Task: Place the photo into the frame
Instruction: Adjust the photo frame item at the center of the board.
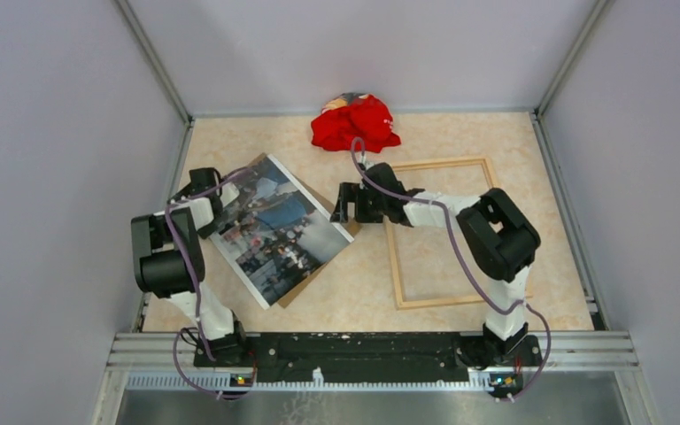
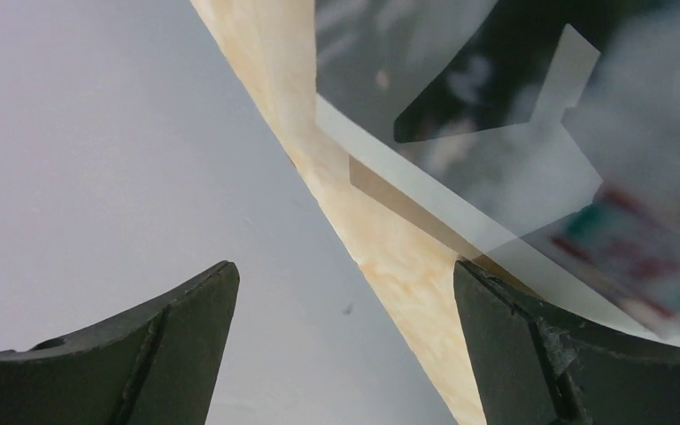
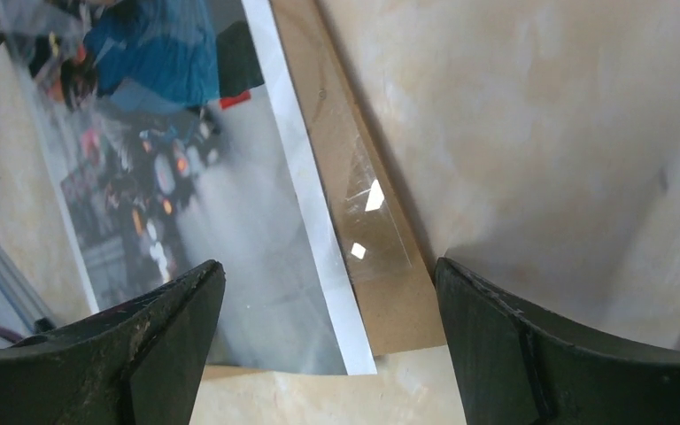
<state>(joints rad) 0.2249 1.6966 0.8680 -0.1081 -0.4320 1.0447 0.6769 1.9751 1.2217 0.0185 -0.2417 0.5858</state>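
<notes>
The photo (image 1: 274, 228), a glossy colour print with a white border, lies tilted on a brown backing board (image 1: 314, 276) at the table's left centre. It also shows in the left wrist view (image 2: 531, 168) and the right wrist view (image 3: 186, 177). The light-wood frame (image 1: 396, 266) lies flat and empty to the right, under the right arm. My left gripper (image 1: 217, 208) is open at the photo's left edge, next to the left wall. My right gripper (image 1: 343, 205) is open and empty just above the photo's right corner.
A crumpled red cloth (image 1: 355, 123) lies at the back centre of the table. A clear sheet (image 3: 367, 221) lies on the backing board beside the photo's border. Grey walls (image 1: 62, 133) enclose the table on three sides; the left wall stands close to the left gripper.
</notes>
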